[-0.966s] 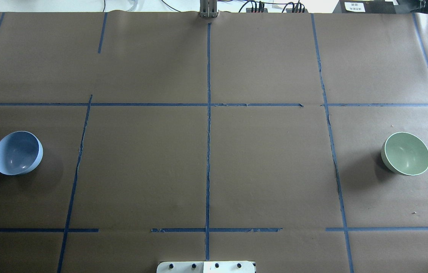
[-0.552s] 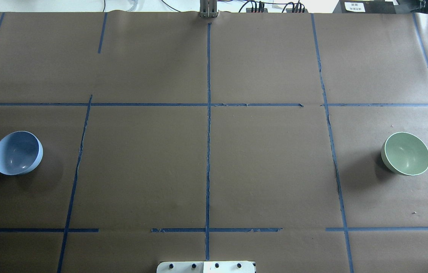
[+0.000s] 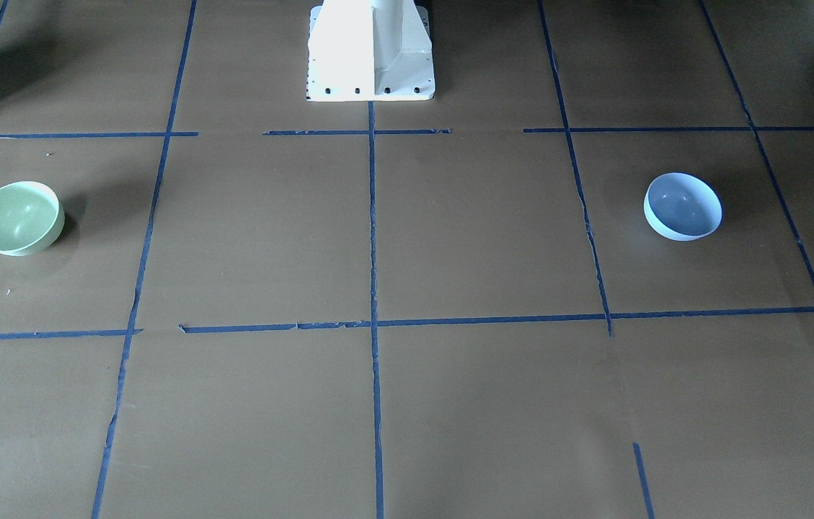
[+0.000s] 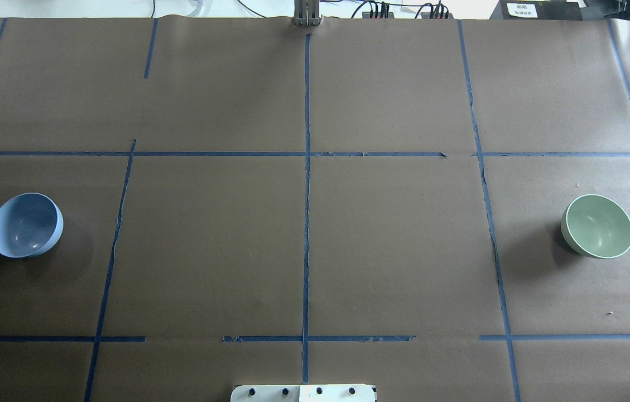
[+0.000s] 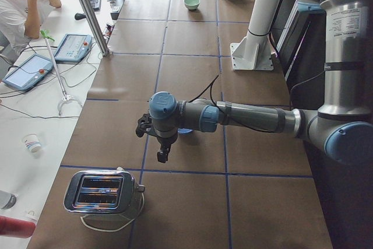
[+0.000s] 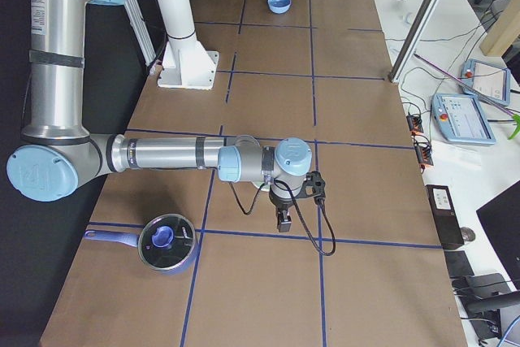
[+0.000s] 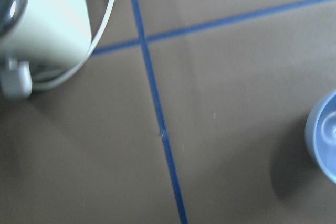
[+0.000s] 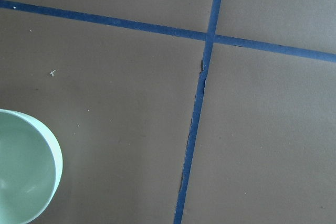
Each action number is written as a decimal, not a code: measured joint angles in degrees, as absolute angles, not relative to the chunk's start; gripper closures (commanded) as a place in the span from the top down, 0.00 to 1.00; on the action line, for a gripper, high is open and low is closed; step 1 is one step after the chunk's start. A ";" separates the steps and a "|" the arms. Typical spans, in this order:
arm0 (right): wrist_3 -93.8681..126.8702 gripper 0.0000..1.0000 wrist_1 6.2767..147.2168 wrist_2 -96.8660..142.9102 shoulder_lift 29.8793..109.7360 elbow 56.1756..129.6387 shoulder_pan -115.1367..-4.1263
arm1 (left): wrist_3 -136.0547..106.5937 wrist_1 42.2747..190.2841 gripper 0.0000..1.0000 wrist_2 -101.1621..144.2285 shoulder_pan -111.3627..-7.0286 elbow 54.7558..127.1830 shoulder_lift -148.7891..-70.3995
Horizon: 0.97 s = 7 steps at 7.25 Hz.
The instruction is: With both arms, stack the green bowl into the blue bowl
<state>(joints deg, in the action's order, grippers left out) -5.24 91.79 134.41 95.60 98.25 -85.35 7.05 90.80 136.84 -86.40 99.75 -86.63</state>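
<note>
The blue bowl [image 4: 26,225] stands upright on the brown paper at the table's left. It also shows in the front-facing view [image 3: 683,206] and at the right edge of the left wrist view [image 7: 324,142]. The green bowl [image 4: 597,226] stands upright at the table's right. It also shows in the front-facing view [image 3: 17,218] and at the lower left of the right wrist view [image 8: 23,169]. My left gripper [image 5: 163,154] hangs above the table close to the blue bowl. My right gripper [image 6: 282,221] hangs close to the green bowl. Both grippers are open.
A chrome toaster [image 5: 104,192] with a white cord stands beyond the blue bowl at the left end. A blue lidded pot [image 6: 166,241] stands near the right arm. The white pedestal base [image 3: 370,50] is at the table's robot side. Blue tape lines cross the paper.
</note>
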 measured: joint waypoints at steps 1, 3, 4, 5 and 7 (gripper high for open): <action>-5.20 1.00 91.77 134.47 95.59 98.29 -85.07 | 5.05 91.62 1.00 137.70 -86.16 98.88 -87.90; -5.19 1.00 91.76 134.55 95.61 98.29 -84.64 | -2.70 99.51 1.00 138.17 -82.24 98.17 -87.32; -5.19 1.00 91.76 134.55 95.62 98.28 -84.47 | -9.57 105.73 1.00 137.96 -78.28 97.80 -85.88; -5.19 1.00 91.76 134.56 95.62 98.27 -84.42 | -18.54 112.90 1.00 136.57 -73.53 97.60 -84.05; -5.18 1.00 91.76 134.52 95.62 98.24 -84.38 | -34.80 123.31 0.92 130.06 -63.25 97.35 -81.48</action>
